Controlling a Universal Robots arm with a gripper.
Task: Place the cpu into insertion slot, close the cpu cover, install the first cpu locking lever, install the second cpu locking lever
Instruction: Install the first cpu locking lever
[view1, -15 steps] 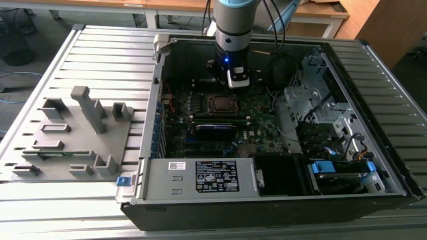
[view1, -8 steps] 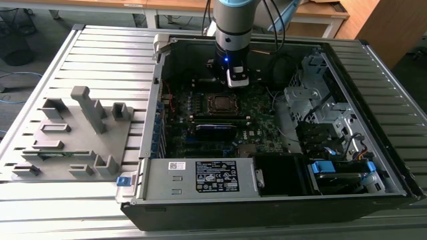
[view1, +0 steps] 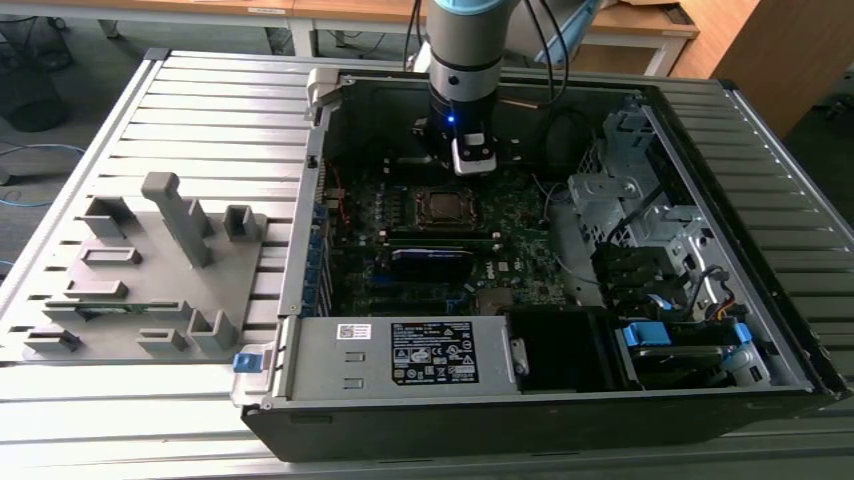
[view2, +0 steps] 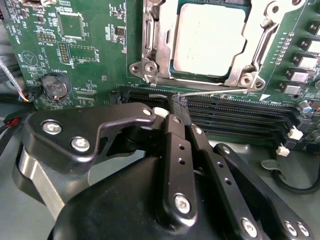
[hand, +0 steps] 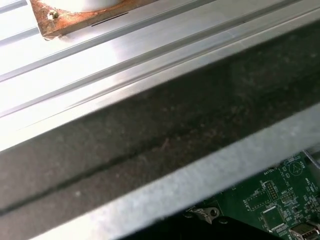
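**Single robot arm reaching straight down, gripper fingers drawn together**

In the exterior view, one robot arm (view1: 463, 35) comes in from the upper edge and hangs almost vertically. Its lower section is a silver-grey tube with a pale blue band at the top. Below that is a black wrist (view1: 451, 100) with a small blue light lit on its side, and a white block (view1: 475, 157) is fixed at the lowest end.

In the second wrist view, the gripper (view2: 180, 106) is seen from just behind. It is matte black, with jointed link bars held by silver screws. Its two narrow fingers (view2: 175, 150) run forward side by side, and their tips meet with no gap visible between them.
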